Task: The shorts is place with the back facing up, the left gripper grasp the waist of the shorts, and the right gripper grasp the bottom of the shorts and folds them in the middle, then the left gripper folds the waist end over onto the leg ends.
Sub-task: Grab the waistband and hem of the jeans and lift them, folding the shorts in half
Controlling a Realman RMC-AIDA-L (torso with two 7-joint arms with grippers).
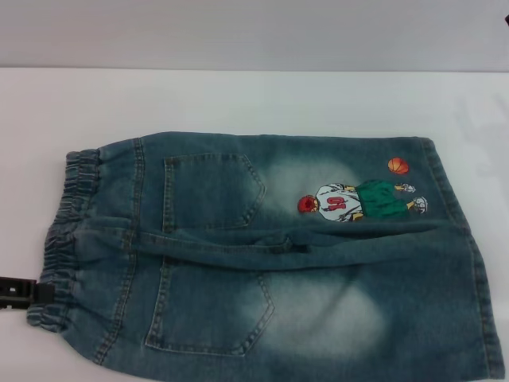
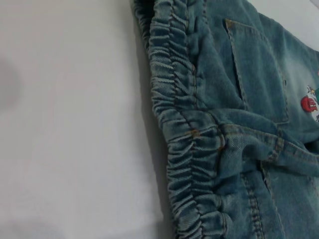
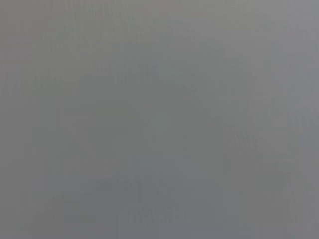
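Denim shorts (image 1: pixel 270 255) are lying flat on a white table (image 1: pixel 238 99), back side up, filling the middle and lower part of the head view. The ruffled elastic waist (image 1: pixel 60 239) is sitting at the left of the frame, and the straight stitched leg hems, the bottom (image 1: pixel 477 263), are running down the right edge. Two back pockets are showing, one in the upper middle and one in the lower middle, and a cartoon basketball-player patch (image 1: pixel 362 199) with an orange ball is sitting at the upper right near the hems. The left gripper (image 1: pixel 20 291) is entering as a small black shape at the lower left edge of the frame, reaching the waistband at its lower part; whether its fingers are spread or closed cannot be told, since only a sliver is showing. The left wrist view is looking closely along the gathered waistband, with bare table beside it and no fingers visible. The right gripper is not appearing in the head view, and the right wrist view is showing only a blank grey field. Judging from this, the task is sitting at its opening step, with the left gripper approaching its hold on the waist. The next move is likely calling for that gripper to pinch the waistband firmly while the right gripper is coming in to take the bottom hems.
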